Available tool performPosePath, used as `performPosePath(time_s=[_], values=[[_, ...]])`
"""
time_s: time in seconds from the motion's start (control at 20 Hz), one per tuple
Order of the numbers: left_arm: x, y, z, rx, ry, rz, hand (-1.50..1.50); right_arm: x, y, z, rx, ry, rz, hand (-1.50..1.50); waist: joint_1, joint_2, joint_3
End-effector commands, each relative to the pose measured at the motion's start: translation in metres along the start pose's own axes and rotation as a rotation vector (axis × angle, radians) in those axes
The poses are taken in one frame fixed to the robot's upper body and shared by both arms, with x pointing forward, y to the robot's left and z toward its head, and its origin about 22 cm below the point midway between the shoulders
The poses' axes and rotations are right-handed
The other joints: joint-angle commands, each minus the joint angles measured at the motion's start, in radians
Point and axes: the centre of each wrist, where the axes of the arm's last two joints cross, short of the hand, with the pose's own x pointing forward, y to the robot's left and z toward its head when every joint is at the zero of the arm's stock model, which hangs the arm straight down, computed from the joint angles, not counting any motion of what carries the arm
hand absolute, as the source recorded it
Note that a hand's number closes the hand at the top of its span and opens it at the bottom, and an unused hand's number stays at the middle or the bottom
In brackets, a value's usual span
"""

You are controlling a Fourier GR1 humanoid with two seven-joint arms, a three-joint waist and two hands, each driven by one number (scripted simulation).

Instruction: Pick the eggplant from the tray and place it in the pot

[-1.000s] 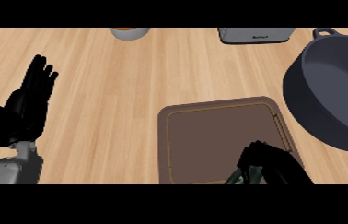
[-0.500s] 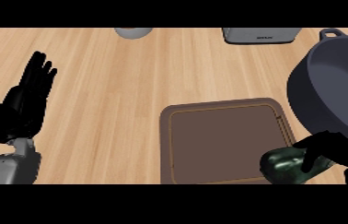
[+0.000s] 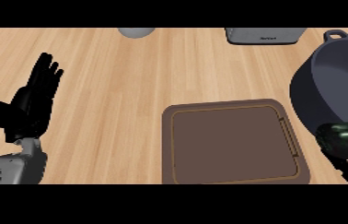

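Observation:
The brown tray (image 3: 178, 144) lies on the wooden counter at the lower middle with nothing on it. Right of it stands the dark grey pot (image 3: 314, 87), cut off by the view's right edge. The dark, shiny eggplant (image 3: 333, 133) hangs at the right edge, just past the tray's right rim and over the pot's near rim. My right hand (image 3: 339, 157) is curled round it and is mostly out of view. At the far left my left hand (image 3: 34, 101) rests open with its fingers up.
A grey round object (image 3: 136, 32) stands at the counter's back edge. A grey box-shaped appliance (image 3: 265, 35) sits at the back right, beside the pot's handle (image 3: 334, 34). Bare wood lies between my left hand and the tray.
My right hand has lifted the eggplant off the tray's lower right corner and carried it right, to the pot's near rim. The left hand has stayed put.

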Motion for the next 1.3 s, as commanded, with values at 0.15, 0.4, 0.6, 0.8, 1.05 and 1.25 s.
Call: performPosePath(time_s=[0.15,0.4,0.6,0.8,1.05,1.25], values=[[0.008,-0.007,0.008,-0.012,-0.010,-0.007,0.00,-0.049,-0.027,-0.049,-0.003,0.055,-0.130,1.50,0.013,0.001,0.000],[0.003,-0.007,0.012,-0.015,-0.019,0.002,0.00,-0.094,-0.011,-0.074,-0.069,0.064,-0.180,1.50,0.019,0.003,0.001],[0.017,-0.019,-0.006,-0.032,-0.018,0.013,0.00,-0.104,-0.018,-0.070,-0.144,0.059,0.319,1.50,0.030,0.013,0.002],[0.013,-0.008,-0.013,-0.021,-0.017,0.011,0.00,-0.154,0.009,-0.090,-0.130,0.105,0.365,1.50,0.037,0.013,0.002],[0.001,-0.029,-0.011,-0.053,-0.001,0.016,0.00,-0.179,0.015,-0.125,-0.097,0.118,0.346,1.50,0.026,0.008,0.001],[0.001,-0.013,-0.009,-0.045,-0.002,0.006,0.00,-0.198,0.050,-0.122,-0.014,0.246,0.225,1.50,0.040,0.012,0.002]])
